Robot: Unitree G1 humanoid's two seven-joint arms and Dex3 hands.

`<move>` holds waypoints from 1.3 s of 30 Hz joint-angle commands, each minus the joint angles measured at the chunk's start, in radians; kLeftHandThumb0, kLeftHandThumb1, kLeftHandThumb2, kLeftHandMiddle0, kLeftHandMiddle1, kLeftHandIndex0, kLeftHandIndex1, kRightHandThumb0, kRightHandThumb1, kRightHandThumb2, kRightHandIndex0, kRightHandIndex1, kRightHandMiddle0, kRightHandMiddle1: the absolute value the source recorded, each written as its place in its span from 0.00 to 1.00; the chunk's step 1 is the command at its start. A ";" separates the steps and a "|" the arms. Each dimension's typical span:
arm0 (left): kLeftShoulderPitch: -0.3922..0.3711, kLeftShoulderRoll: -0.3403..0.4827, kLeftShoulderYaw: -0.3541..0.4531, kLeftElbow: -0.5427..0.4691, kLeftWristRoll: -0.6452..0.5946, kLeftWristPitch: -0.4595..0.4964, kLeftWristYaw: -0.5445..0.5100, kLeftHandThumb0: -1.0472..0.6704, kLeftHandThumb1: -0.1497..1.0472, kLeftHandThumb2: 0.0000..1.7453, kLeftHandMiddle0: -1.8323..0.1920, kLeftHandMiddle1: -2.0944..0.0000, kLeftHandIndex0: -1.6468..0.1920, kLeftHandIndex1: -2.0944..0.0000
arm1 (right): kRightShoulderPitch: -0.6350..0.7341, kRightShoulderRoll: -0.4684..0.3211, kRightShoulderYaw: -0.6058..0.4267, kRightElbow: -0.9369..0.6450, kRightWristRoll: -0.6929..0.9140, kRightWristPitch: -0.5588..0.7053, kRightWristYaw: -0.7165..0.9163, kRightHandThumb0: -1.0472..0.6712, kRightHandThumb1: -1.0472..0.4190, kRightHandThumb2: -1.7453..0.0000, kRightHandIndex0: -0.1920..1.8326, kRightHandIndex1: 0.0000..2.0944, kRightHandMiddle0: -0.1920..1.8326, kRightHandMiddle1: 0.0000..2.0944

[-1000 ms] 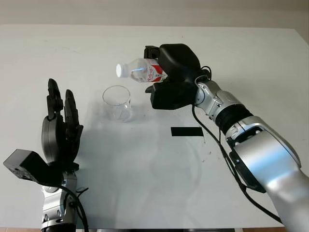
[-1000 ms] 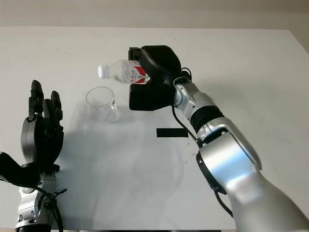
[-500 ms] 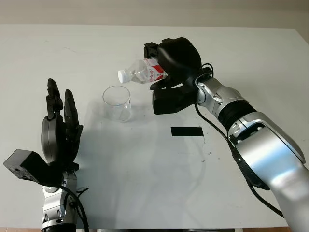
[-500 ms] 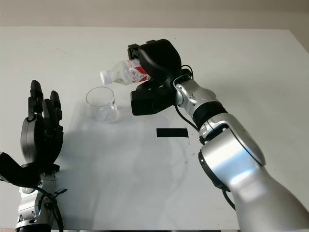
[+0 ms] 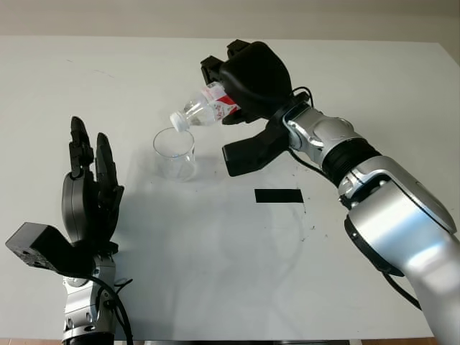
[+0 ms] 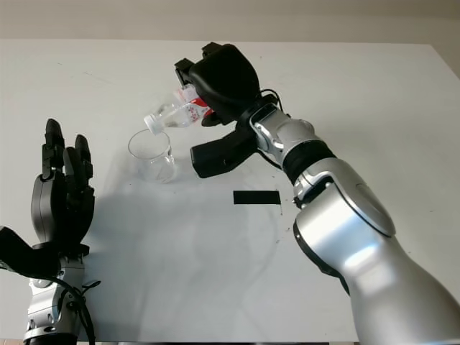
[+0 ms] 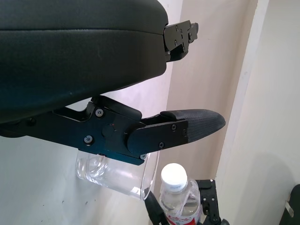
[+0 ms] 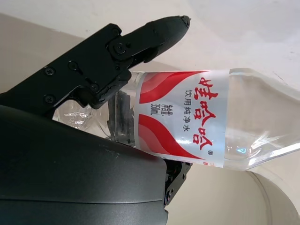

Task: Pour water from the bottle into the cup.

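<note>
Bottle [image 5: 207, 111]: right hand [image 5: 251, 79] is gripping it, tilting neck-down, white cap still on, mouth over cup rim.
Cup [image 5: 175, 152]: standing on table [image 5: 215, 237], looking empty.
Left hand [image 5: 90, 198]: open, idling nr front edge.
Progress: approx. mid-pour pose; no water flowing yet.

clear plastic bottle [image 5: 203, 109] (glossy label), transparent cup [image 5: 175, 153], matt table [image 5: 215, 251]

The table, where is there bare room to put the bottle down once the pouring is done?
The table is bare near its front edge, between the open left hand and the right arm, below the black tape strip. The far side behind the right hand is bare too. It is crowded around the cup, where the tilted bottle hangs over its rim.
</note>
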 commanded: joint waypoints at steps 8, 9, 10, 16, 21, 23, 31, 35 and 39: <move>0.033 -0.025 -0.008 0.035 0.001 -0.024 -0.003 0.23 1.00 0.32 0.97 0.97 1.00 0.99 | -0.058 -0.023 0.058 0.005 -0.066 0.017 -0.136 0.35 0.00 0.87 0.66 1.00 0.40 1.00; 0.033 -0.026 -0.007 0.036 0.001 -0.024 -0.002 0.23 1.00 0.32 0.97 0.97 1.00 0.99 | -0.059 -0.023 0.063 0.006 -0.071 0.020 -0.145 0.35 0.00 0.87 0.67 1.00 0.40 1.00; 0.032 -0.026 -0.008 0.038 0.001 -0.025 -0.003 0.23 1.00 0.32 0.97 0.97 1.00 0.99 | -0.060 -0.025 0.069 0.007 -0.077 0.022 -0.159 0.35 0.00 0.87 0.67 1.00 0.40 1.00; 0.026 -0.027 -0.008 0.048 0.004 -0.031 -0.003 0.23 1.00 0.32 0.97 0.98 1.00 1.00 | -0.063 -0.027 0.083 0.011 -0.090 0.027 -0.203 0.34 0.00 0.87 0.69 1.00 0.35 1.00; 0.025 -0.029 -0.007 0.051 -0.002 -0.032 -0.008 0.23 1.00 0.32 0.97 0.97 1.00 1.00 | -0.064 -0.028 0.087 0.013 -0.094 0.024 -0.227 0.34 0.00 0.88 0.68 1.00 0.34 1.00; 0.024 -0.028 -0.007 0.051 0.001 -0.033 -0.007 0.23 1.00 0.32 0.97 0.97 1.00 1.00 | -0.065 -0.028 0.089 0.014 -0.094 0.023 -0.236 0.34 0.00 0.89 0.68 1.00 0.34 1.00; 0.022 -0.033 -0.008 0.053 0.004 -0.034 -0.002 0.23 1.00 0.32 0.96 0.97 0.99 0.99 | -0.060 -0.026 0.090 0.014 -0.088 0.017 -0.267 0.34 0.00 0.89 0.68 1.00 0.35 1.00; 0.023 -0.036 -0.007 0.056 -0.001 -0.036 -0.006 0.24 1.00 0.33 0.97 0.97 1.00 0.99 | -0.039 -0.022 0.042 0.016 -0.029 -0.035 -0.266 0.35 0.00 0.90 0.69 1.00 0.41 1.00; 0.026 -0.034 -0.006 0.054 -0.008 -0.032 -0.011 0.24 1.00 0.33 0.97 0.98 1.00 0.99 | -0.007 -0.007 -0.064 0.016 0.107 -0.107 -0.173 0.38 0.00 0.92 0.70 1.00 0.50 1.00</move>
